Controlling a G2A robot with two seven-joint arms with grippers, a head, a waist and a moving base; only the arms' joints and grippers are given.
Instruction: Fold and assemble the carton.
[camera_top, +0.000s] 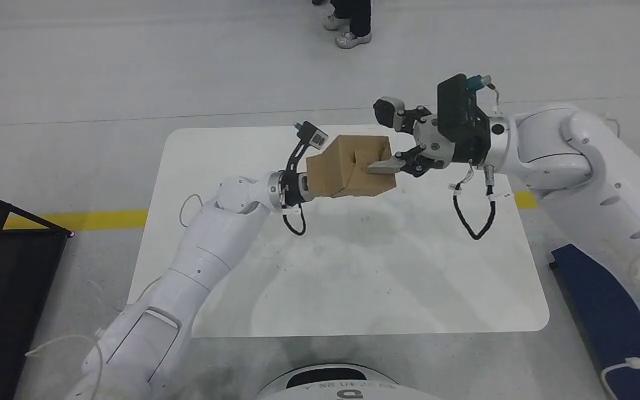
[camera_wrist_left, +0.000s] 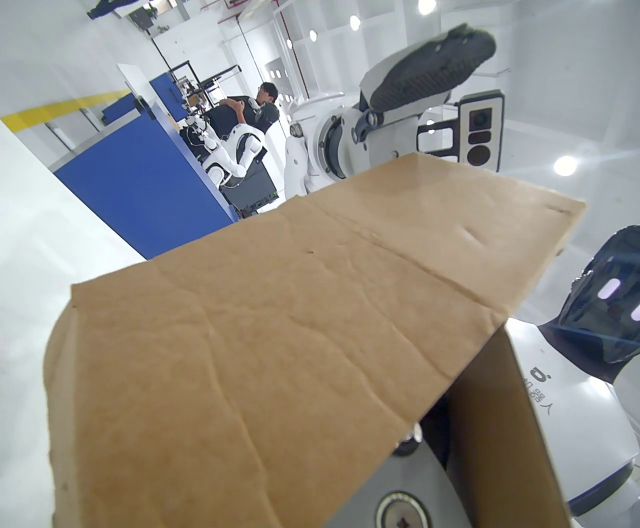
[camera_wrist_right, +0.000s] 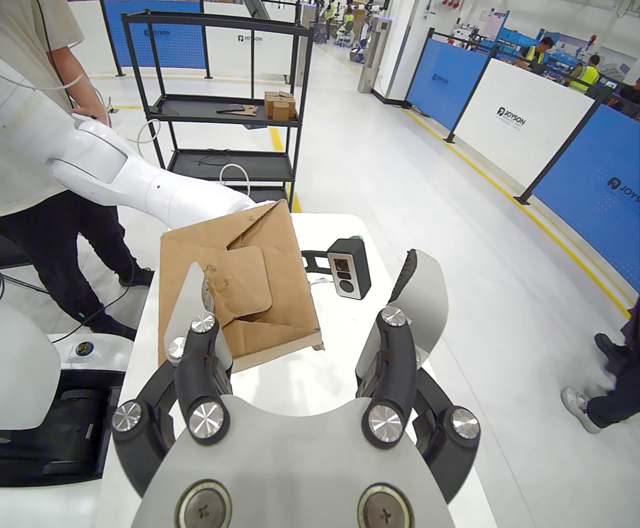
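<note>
Right gripper (camera_wrist_right: 306, 282): spread wide at end face of carton (camera_top: 345, 165), one finger (camera_wrist_right: 196, 295) touching rounded tuck flap (camera_wrist_right: 242, 277), other finger clear of carton. Left gripper (camera_top: 298, 175): clamped on opposite side of carton, table (camera_top: 400, 280) below carton, not touching. Likely tucking end flap now, so press flat and square into slot, hold opposite side firm, avoid creasing flap or skewing carton

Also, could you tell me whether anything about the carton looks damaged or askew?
Yes. The carton has wrinkles and creases across its wide panel, and at its end the rounded flap is dented and scuffed.
</note>
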